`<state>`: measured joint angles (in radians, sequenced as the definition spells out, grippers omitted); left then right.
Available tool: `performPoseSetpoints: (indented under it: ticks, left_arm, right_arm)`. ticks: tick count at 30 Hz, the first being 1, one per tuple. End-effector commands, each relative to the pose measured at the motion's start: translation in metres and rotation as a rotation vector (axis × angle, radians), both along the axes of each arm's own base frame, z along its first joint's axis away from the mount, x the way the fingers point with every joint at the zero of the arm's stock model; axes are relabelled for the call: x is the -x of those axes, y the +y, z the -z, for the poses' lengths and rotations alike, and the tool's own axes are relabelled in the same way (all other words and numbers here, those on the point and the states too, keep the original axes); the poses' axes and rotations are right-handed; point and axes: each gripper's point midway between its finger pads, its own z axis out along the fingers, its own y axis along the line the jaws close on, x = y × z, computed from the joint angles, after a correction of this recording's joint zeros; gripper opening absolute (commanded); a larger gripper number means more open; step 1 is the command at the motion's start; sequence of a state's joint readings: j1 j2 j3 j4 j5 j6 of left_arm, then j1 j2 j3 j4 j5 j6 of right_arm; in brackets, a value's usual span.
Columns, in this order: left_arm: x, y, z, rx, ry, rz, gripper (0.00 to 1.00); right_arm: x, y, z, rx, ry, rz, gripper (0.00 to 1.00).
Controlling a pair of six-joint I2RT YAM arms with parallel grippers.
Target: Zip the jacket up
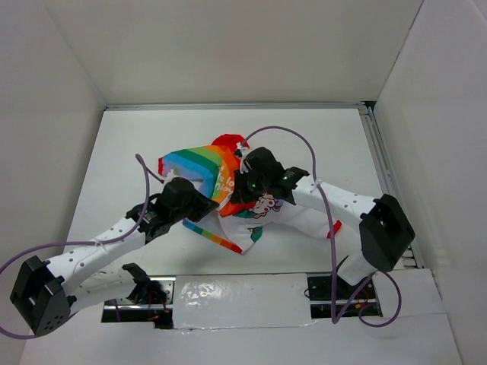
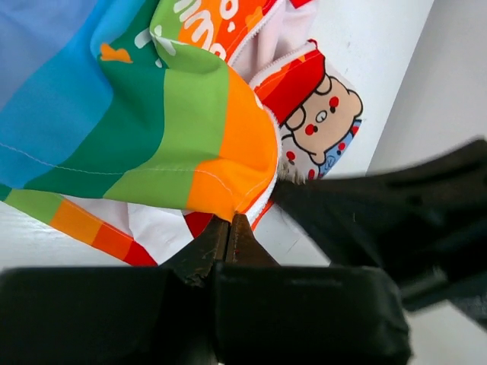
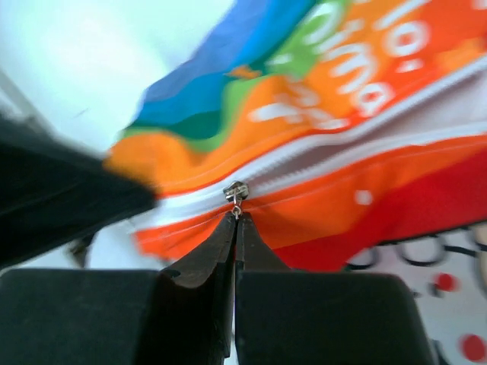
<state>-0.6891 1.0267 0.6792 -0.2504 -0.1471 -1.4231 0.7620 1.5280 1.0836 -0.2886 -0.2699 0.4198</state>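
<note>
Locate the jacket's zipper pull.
In the right wrist view the zipper pull sits at centre, on the front opening of the jacket, its tab pinched by the shut right pincer just below it.

White lettering (image 3: 335,68) on jacket (image 3: 426,190) rainbow stripes, blurred and cropped; no word legible.

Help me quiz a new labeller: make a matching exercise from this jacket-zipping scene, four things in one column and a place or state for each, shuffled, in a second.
Column one:
1. left claw
2. right claw
3. zipper slider
4. bear print

Column two:
A. red cheeks, beside the orange panel
B. shut on the slider's pull tab
C. silver, just above the right claw's tips
D. shut on the orange edge of the jacket

Pairs: 1-D, 2-B, 3-C, 4-A.
</note>
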Motion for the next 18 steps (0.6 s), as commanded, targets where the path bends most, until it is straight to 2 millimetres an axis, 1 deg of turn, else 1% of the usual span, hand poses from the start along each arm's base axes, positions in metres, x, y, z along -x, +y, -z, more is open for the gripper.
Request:
performPoseSetpoints:
  ticks: [1,3,4,5,6,7,8,9,10,11,12,13,14,15,16,17,18]
  left_arm:
    - [0.007,-0.006,-0.026,-0.009,-0.117,0.127,0.0]
    - [0.009,-0.005,-0.034,0.0,-0.135,0.134,0.0]
    - [0.013,0.001,-0.031,-0.015,-0.115,0.126,0.0]
    - [0.016,0.004,-0.034,-0.013,-0.115,0.115,0.0]
    - [0.018,0.008,-0.032,-0.015,-0.102,0.1,0.0]
    - [0.022,0.011,-0.027,-0.022,-0.085,0.095,0.0]
    - [0.027,0.015,-0.022,-0.022,-0.076,0.091,0.0]
    - [0.028,0.018,-0.02,-0.02,-0.067,0.078,0.0]
    - [0.033,0.024,-0.011,-0.027,-0.027,0.053,0.0]
    - [0.035,0.028,-0.008,-0.04,-0.015,0.048,0.0]
    - [0.037,0.03,-0.006,-0.042,-0.002,0.038,0.0]
    - [0.042,0.035,0.0,-0.05,0.022,0.028,0.0]
    - [0.044,0.036,0.003,-0.046,0.038,0.017,0.0]
    - [0.047,0.039,0.006,-0.047,0.059,0.009,0.0]
    - [0.049,0.04,0.007,-0.046,0.059,0.012,0.0]
    - [0.052,0.042,0.012,-0.053,0.071,0.013,0.0]
    - [0.054,0.043,0.016,-0.055,0.079,0.012,0.0]
  right_arm:
    - [-0.05,-0.034,0.009,0.237,-0.151,0.179,0.0]
    - [-0.065,-0.054,0.018,0.334,-0.168,0.273,0.0]
    - [-0.082,-0.066,0.013,0.361,-0.183,0.342,0.0]
    - [-0.097,-0.086,0.02,0.436,-0.198,0.434,0.0]
    - [-0.11,-0.099,0.022,0.462,-0.196,0.496,0.0]
    - [-0.129,-0.108,0.013,0.451,-0.207,0.558,0.0]
    - [-0.152,-0.138,0.022,0.477,-0.174,0.648,0.0]
    - [-0.177,-0.154,0.008,0.469,-0.203,0.729,0.0]
    - [-0.195,-0.191,0.019,0.519,-0.16,0.819,0.0]
    - [-0.21,-0.206,0.011,0.524,-0.175,0.872,0.0]
    - [-0.231,-0.219,-0.006,0.508,-0.217,0.928,0.0]
    - [-0.249,-0.245,0.0,0.524,-0.208,0.972,0.0]
    - [-0.26,-0.257,-0.002,0.513,-0.201,0.994,0.0]
    - [-0.28,-0.26,-0.01,0.463,-0.201,0.998,0.0]
    - [-0.29,-0.268,-0.013,0.452,-0.208,1.0,0.0]
    - [-0.3,-0.284,-0.018,0.439,-0.217,1.027,0.0]
    - [-0.311,-0.287,-0.032,0.41,-0.245,1.027,0.0]
